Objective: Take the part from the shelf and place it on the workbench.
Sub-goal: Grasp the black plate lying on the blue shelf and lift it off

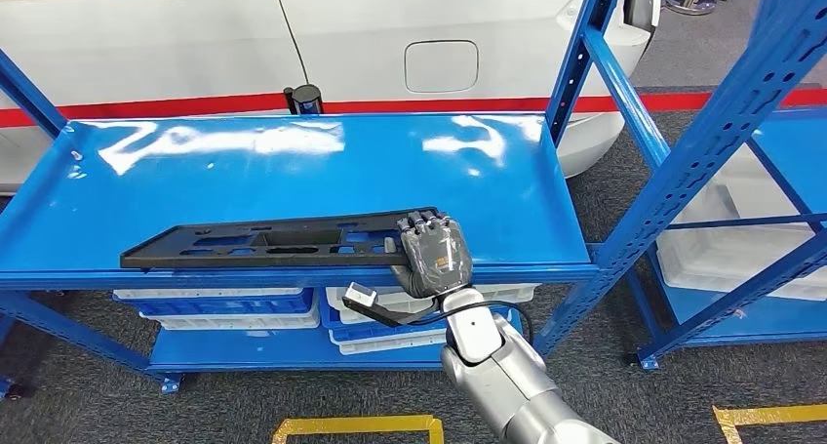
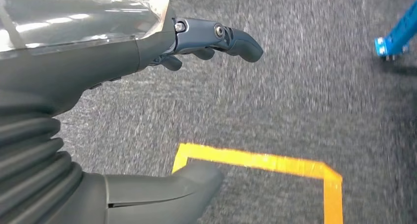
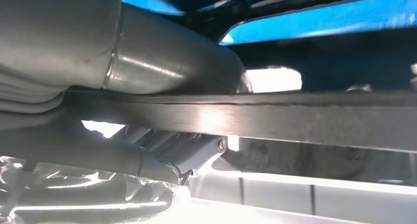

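A long black flat part (image 1: 263,244) with cut-outs lies along the front edge of the blue shelf (image 1: 293,161). My right hand (image 1: 436,254) is at the part's right end, fingers laid over its top. In the right wrist view the part's dark bar (image 3: 295,118) runs between the thick thumb (image 3: 147,61) and the darker fingers (image 3: 187,152), so the hand grips it. The part still rests flat on the shelf. My left hand (image 2: 206,42) hangs over grey floor, fingers apart and holding nothing.
A white car (image 1: 390,34) stands close behind the shelf. White bins (image 1: 234,307) sit on the lower shelf level. A second blue rack (image 1: 741,122) with white bins (image 1: 731,254) stands at the right. Yellow tape (image 1: 356,426) marks the grey floor.
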`<state>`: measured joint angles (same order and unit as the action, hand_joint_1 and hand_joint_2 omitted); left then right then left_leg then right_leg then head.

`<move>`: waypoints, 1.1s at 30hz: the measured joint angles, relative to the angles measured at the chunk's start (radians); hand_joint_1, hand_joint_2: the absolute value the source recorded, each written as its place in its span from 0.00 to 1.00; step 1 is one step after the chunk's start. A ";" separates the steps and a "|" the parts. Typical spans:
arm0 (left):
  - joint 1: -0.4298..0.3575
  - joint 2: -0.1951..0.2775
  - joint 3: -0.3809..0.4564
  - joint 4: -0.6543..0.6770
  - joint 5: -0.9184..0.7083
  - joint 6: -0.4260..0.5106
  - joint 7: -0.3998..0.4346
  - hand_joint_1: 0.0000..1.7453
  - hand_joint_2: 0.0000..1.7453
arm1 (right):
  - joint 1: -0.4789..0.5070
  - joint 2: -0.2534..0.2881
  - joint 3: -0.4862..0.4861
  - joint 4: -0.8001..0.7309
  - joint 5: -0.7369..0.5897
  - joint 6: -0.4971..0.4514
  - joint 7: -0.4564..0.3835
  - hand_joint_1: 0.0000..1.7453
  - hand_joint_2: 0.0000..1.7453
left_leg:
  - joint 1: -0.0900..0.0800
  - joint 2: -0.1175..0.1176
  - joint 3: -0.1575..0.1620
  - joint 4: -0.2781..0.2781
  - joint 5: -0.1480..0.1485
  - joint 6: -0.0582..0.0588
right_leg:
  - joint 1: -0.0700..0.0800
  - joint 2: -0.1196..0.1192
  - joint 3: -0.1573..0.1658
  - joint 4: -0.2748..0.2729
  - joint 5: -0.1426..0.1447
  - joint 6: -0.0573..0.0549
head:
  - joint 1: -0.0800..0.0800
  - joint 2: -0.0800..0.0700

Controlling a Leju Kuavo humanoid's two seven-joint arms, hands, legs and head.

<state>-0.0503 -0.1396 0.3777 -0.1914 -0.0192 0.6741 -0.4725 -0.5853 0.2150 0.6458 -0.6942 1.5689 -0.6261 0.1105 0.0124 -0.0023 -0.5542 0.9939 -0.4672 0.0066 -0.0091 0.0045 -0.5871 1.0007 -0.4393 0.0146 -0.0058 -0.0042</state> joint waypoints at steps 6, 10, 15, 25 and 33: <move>-0.001 -0.001 0.032 -0.001 0.040 0.013 -0.089 0.00 1.00 | -0.002 0.000 0.000 0.001 0.000 -0.005 0.000 1.00 0.00 | -0.001 0.000 0.001 0.000 0.000 0.000 | -0.001 0.000 0.000 0.000 0.000 0.000 | 0.000 0.000; -0.001 -0.003 0.089 -0.004 0.020 0.017 -0.178 0.00 1.00 | 0.001 -0.009 -0.005 -0.060 -0.006 -0.025 -0.041 1.00 1.00 | -0.001 0.000 0.001 0.000 0.000 0.000 | -0.001 0.000 0.000 0.000 0.000 0.000 | 0.000 0.000; -0.002 -0.010 0.210 -0.007 -0.181 0.022 -0.181 0.00 1.00 | 0.031 -0.037 -0.038 -0.277 -0.016 0.006 -0.130 0.99 1.00 | -0.001 0.000 -0.001 0.000 0.000 0.000 | -0.001 0.000 -0.001 0.000 0.000 0.000 | 0.000 0.000; -0.006 -0.021 0.353 -0.010 -0.293 0.026 -0.165 0.00 1.00 | 0.060 -0.108 -0.061 -0.543 -0.023 0.018 -0.154 1.00 1.00 | -0.002 0.000 -0.002 0.001 0.000 0.000 | -0.003 0.000 -0.002 0.000 0.000 0.000 | 0.001 0.000; -0.007 -0.023 0.386 -0.010 -0.334 0.026 -0.134 0.00 1.00 | 0.074 -0.149 -0.074 -0.611 -0.030 0.012 -0.154 1.00 1.00 | -0.002 0.000 -0.002 0.001 0.000 0.001 | -0.003 0.000 -0.002 0.000 0.000 0.000 | 0.001 0.000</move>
<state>-0.0577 -0.1623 0.7639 -0.2018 -0.3536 0.7004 -0.6063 -0.5115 0.0659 0.5722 -1.3053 1.5394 -0.6141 -0.0439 0.0101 -0.0025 -0.5560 0.9945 -0.4675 0.0071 -0.0119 0.0050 -0.5891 1.0005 -0.4392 0.0148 -0.0051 -0.0042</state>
